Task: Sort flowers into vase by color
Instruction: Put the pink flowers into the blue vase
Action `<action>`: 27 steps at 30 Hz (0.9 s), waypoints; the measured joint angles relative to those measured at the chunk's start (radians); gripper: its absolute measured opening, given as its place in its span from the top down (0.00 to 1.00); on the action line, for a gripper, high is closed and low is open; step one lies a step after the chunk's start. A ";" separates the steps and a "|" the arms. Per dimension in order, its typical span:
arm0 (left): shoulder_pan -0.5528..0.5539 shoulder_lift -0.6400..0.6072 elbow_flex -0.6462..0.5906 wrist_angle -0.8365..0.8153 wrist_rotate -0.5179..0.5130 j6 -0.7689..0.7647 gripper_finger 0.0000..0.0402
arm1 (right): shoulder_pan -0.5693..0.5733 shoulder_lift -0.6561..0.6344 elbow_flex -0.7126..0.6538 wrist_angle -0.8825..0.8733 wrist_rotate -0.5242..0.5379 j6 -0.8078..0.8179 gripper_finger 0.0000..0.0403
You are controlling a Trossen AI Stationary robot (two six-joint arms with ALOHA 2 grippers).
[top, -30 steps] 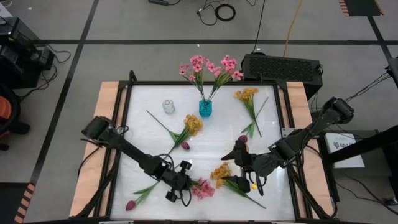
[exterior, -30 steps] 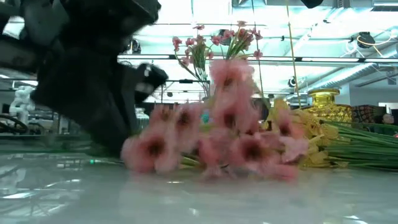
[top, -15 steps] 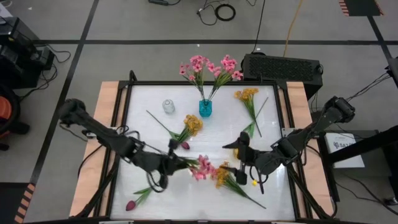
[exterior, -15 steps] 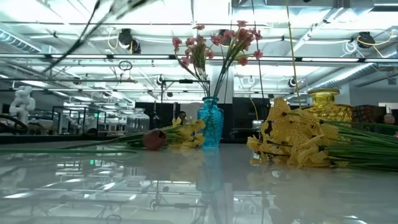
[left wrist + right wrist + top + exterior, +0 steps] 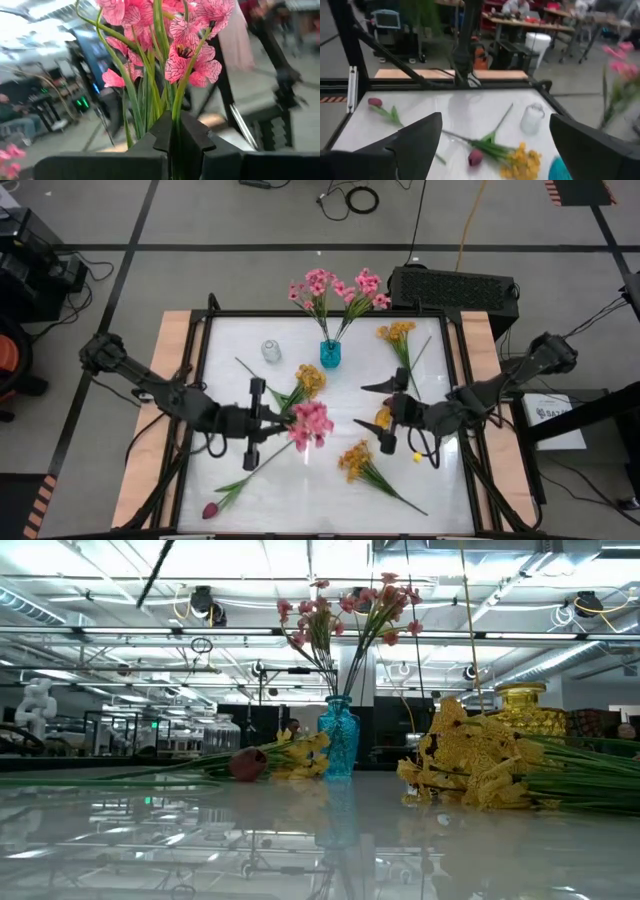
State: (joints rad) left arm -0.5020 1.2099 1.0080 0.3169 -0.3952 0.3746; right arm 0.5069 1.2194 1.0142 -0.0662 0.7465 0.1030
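The left gripper [image 5: 268, 423] clenches the pink spray [image 5: 311, 423] by its stems — apparently bound for the blue vase [image 5: 330, 353] holding pink — while the right gripper [image 5: 385, 416] waits, jaws spread.

**My Two Dark Arms**

Both my arms are black, built of slim jointed links with rounded housings at the elbows. Thin black cables loop beside each. My left gripper [image 5: 253, 423] has blocky matte fingers; my right gripper [image 5: 385, 417] ends in broad tapered black fingers [image 5: 415, 140]. Any markings are perhaps too small to read.
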 joint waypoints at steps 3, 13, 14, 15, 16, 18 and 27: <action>0.026 0.014 0.001 0.111 -0.001 0.000 0.94 | -0.039 0.039 0.000 0.122 -0.084 -0.089 0.10; 0.067 0.057 0.002 0.360 0.180 -0.044 0.94 | -0.081 0.119 0.000 0.376 -0.257 -0.224 0.10; 0.068 0.066 0.002 0.372 0.183 -0.047 0.94 | -0.081 0.123 0.000 0.391 -0.269 -0.227 0.10; 0.069 0.075 0.002 0.373 0.183 -0.047 0.94 | -0.081 0.127 0.000 0.408 -0.284 -0.227 0.10; 0.070 0.090 0.002 0.383 0.184 -0.049 0.94 | -0.081 0.132 0.000 0.428 -0.289 -0.227 0.10; 0.072 0.120 0.002 0.413 0.193 -0.054 0.94 | -0.081 0.138 0.000 0.465 -0.311 -0.228 0.10; 0.087 0.217 0.002 0.574 0.236 -0.035 0.94 | -0.089 0.140 0.000 0.537 -0.443 -0.246 0.10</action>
State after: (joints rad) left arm -0.4153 1.4273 1.0096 0.8906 -0.1591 0.3397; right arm 0.4180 1.3598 1.0142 0.4707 0.3032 -0.1432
